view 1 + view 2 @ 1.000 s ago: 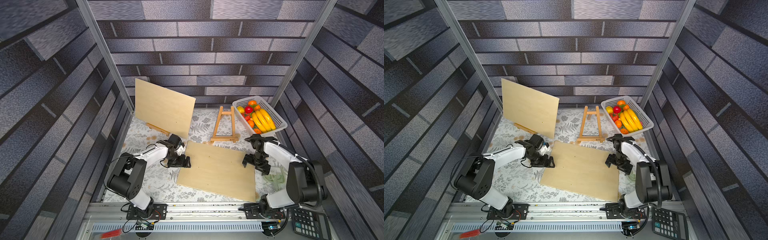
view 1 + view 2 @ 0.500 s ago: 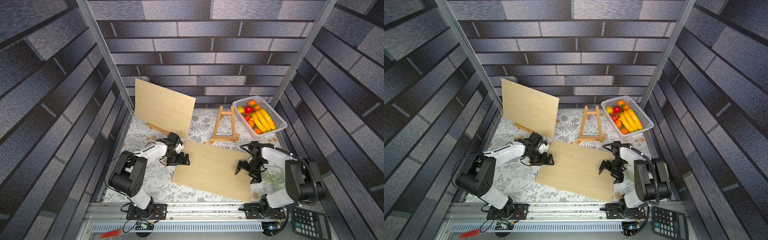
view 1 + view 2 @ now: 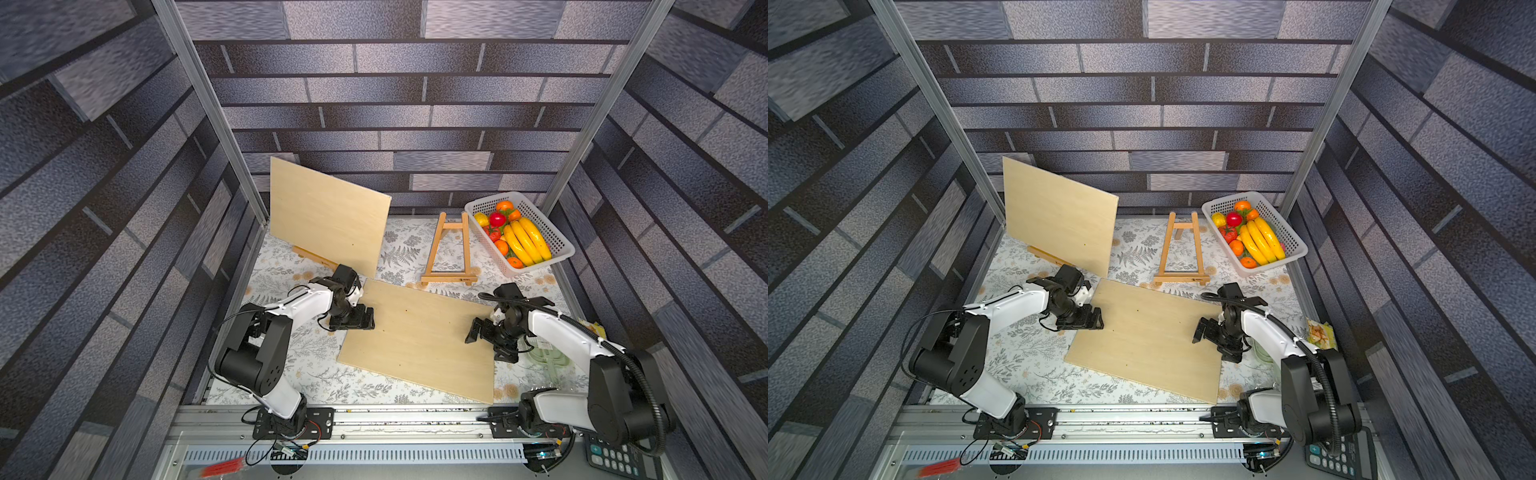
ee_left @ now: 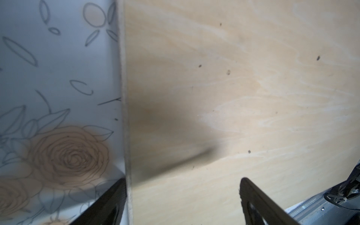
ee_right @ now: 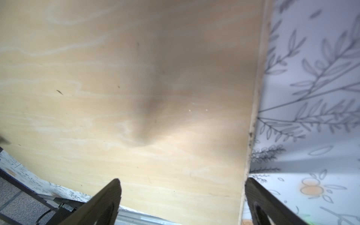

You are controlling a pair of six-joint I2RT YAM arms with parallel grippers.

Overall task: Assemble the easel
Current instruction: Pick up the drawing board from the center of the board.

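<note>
In both top views the board (image 3: 419,336) (image 3: 1150,345) lies on the flowered tablecloth (image 3: 307,357), in front of the bare easel (image 3: 449,253). The left gripper (image 3: 360,321) is at the board's left edge and the right gripper (image 3: 490,343) at its right edge.

In the left wrist view the jaws stand wide. The board's edge runs between them, with one finger over the cloth and one over the wood.

In the right wrist view the jaws are also spread wide. One finger is over the wood and the other just beside the edge (contact unclear).
</note>
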